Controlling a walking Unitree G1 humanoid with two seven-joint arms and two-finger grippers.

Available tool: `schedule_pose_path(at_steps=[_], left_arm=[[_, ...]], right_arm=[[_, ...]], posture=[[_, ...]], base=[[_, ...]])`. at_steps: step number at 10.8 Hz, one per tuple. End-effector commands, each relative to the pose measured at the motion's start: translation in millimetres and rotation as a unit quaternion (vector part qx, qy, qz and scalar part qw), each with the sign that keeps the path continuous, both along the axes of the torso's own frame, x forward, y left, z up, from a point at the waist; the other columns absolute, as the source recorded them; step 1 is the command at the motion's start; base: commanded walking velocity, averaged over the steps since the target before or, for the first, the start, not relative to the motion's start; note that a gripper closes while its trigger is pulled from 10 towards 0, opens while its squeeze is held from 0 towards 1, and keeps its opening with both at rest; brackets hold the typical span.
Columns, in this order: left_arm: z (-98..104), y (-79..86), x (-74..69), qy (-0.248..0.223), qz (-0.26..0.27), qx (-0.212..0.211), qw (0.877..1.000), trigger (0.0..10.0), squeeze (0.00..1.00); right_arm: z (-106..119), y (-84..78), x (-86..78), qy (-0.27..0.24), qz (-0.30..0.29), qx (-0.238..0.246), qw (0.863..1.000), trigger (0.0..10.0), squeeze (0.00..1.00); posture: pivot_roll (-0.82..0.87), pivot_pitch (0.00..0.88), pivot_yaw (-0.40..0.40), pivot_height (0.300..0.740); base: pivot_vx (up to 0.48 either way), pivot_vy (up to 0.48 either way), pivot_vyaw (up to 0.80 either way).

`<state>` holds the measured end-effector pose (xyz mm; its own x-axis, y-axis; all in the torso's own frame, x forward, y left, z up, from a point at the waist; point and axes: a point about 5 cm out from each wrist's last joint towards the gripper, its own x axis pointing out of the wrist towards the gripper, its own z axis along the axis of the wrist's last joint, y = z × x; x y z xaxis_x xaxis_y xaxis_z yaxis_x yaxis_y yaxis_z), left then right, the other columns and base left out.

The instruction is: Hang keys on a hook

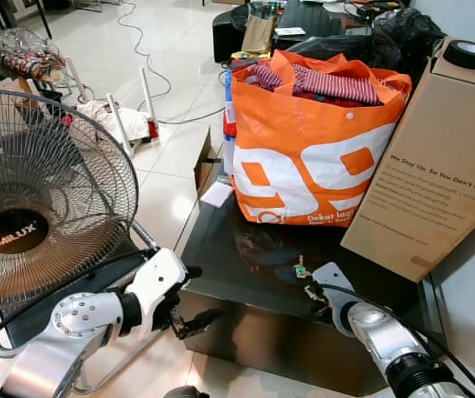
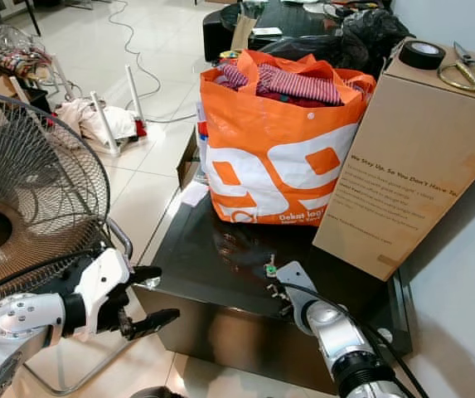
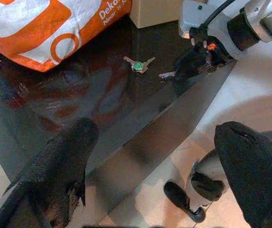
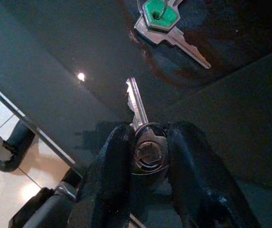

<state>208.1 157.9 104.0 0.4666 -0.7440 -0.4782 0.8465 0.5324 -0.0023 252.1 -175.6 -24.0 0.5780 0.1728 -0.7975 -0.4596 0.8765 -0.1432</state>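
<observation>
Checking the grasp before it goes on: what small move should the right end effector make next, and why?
Probably a short straight lift. The right end effector is already shut on the silver key at the black table edge, and the green-capped keys lie apart beyond it.

Three keys (image 4: 166, 23), one orange bag (image 1: 312, 145), one cardboard box (image 1: 436, 166), one fan (image 1: 42, 203), one tape roll (image 1: 467, 53) and one pair of scissors (image 2: 469, 75).

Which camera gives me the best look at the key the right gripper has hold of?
The right wrist view: the silver key sits close up, its head pinched between the right gripper fingers, blade pointing towards the green-capped keys. The left wrist view shows it small beside that gripper. In the eye views it is too small to make out.
</observation>
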Motion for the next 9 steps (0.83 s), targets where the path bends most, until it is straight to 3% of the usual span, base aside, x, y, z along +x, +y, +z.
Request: schedule_pose_path(at_steps=[1,5,9], left_arm=[[-0.4,-1.5,2.2,-0.002,-0.005,0.005,1.0,10.0,0.0],[-0.7,-0.8,1.6,0.001,-0.004,0.007,1.0,10.0,0.0],[-0.7,-1.2,1.9,0.001,-0.003,0.006,1.0,10.0,0.0]], right_arm=[[-3.7,-2.6,-6.2,0.017,-0.002,-0.002,1.0,0.4,0.0],[-3.8,-0.2,-7.2,0.02,-0.005,0.006,1.0,0.0,0.0],[4.3,0.1,1.9,-0.015,-0.021,0.014,1.0,0.0,0.0]], posture=[[-0.06,0.0,0.016,0.74],[-0.05,0.0,0.015,0.74],[-0.05,0.0,0.015,0.74]], base=[[0.0,0.0,0.0],[0.0,0.0,0.0],[0.0,0.0,0.0]])
